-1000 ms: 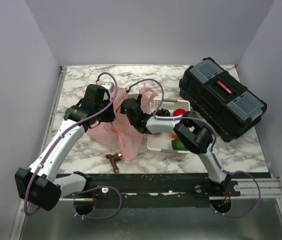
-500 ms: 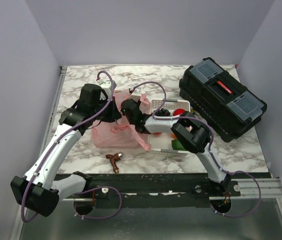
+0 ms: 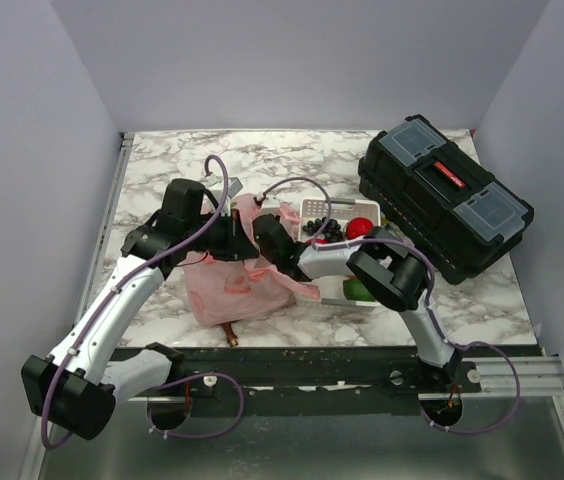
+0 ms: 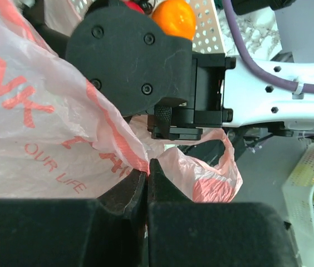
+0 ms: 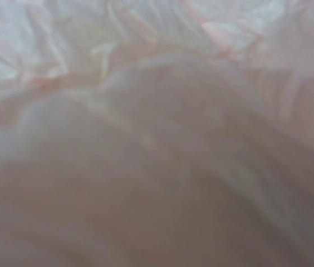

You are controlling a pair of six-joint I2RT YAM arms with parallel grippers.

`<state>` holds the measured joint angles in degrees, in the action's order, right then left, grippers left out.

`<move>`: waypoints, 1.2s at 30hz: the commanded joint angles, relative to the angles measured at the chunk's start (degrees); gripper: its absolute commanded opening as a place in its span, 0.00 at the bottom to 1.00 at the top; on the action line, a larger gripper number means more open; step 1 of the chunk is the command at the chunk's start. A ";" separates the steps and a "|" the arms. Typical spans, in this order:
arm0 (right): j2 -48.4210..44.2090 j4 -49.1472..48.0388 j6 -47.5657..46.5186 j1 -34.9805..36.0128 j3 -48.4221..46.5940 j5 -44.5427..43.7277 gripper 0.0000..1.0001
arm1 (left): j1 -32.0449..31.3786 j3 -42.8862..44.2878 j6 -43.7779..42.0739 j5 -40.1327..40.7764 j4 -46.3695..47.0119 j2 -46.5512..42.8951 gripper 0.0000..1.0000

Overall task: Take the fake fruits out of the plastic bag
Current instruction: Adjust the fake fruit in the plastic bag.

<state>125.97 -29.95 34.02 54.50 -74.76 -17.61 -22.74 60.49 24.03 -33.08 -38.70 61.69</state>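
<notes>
The pink plastic bag [image 3: 234,290] lies crumpled at the table's front, left of the white tray [image 3: 314,208]. My left gripper [image 4: 147,167] is shut on a fold of the bag's film near its top edge [image 3: 234,238]. My right gripper [image 3: 274,240] reaches into the bag from the right. Its fingers are hidden, and pink film [image 5: 157,111] fills the right wrist view. In the tray lie black grapes [image 3: 322,228], a red apple [image 3: 360,228], a green fruit [image 3: 359,290] and an orange [image 4: 173,16]. Any fruit inside the bag is hidden.
A black toolbox [image 3: 445,195] stands at the back right, close to the right of the tray. A small brown object [image 3: 228,331] pokes out from under the bag's near edge. The right arm's black wrist [image 4: 129,55] sits just ahead of my left gripper.
My left gripper has shut on the bag film and drawn it toward the near edge. The bag now spreads lower and covers most of the brown object. The right gripper sits deeper in the bag.
</notes>
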 commanded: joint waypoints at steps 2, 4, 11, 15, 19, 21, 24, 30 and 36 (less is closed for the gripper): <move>3.18 0.97 -1.92 0.88 -4.67 1.12 1.00 | -0.46 -3.63 3.83 -6.06 2.75 -1.66 0.00; 4.99 0.57 -1.14 1.23 -7.05 0.86 1.00 | -0.54 -4.30 4.42 -6.97 3.24 -1.71 0.00; 14.89 14.06 0.82 2.26 -24.57 -1.19 1.00 | -0.81 -5.47 4.97 -6.86 3.63 -2.02 0.00; 17.96 19.13 3.17 2.22 -28.94 -5.42 0.91 | -0.90 -5.66 4.97 -6.48 3.83 -1.88 0.00; 18.43 21.59 4.25 2.25 -29.15 -11.91 0.78 | -0.90 -5.02 4.08 -4.43 2.54 -2.32 0.00; 17.71 21.48 4.28 2.16 -28.16 -14.70 0.68 | -0.92 -4.52 3.25 -2.12 0.96 -2.83 0.00; 15.54 20.17 2.81 1.84 -25.96 -17.07 0.52 | -0.87 -3.59 1.98 3.07 -1.98 -4.17 0.00; 5.34 11.57 -2.08 1.23 -14.35 -24.57 0.30 | -0.58 -1.95 0.58 27.01 -7.27 -7.27 0.00; -4.75 0.34 -8.92 1.18 -1.65 -30.37 0.22 | -0.37 -4.95 -2.72 43.69 -1.60 -7.90 0.00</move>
<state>128.40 -20.45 30.22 55.86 -81.65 -39.81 -23.35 57.04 25.28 -6.92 -43.57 54.22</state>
